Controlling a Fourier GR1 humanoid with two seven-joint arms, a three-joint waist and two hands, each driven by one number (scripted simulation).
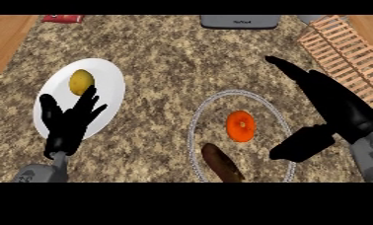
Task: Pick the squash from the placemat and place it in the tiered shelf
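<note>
An orange, round squash (241, 126) lies in the middle of a round placemat (211, 100) with a grey rim, at the lower centre. My right hand (335, 103) hovers open to the right of the squash, apart from it. Its fingers stretch up and left and its thumb points down toward the placemat's right rim. The wooden slatted tiered shelf (342, 46) stands at the upper right, behind that hand. My left hand (69, 123) rests open at the lower left, fingers up, over the lower part of a white plate (109, 78).
A brown oblong vegetable (222, 164) lies on the placemat's near side. A yellow fruit (81, 81) sits on the white plate. A grey appliance (240, 21) and a red packet (63, 18) stand along the counter's far edge.
</note>
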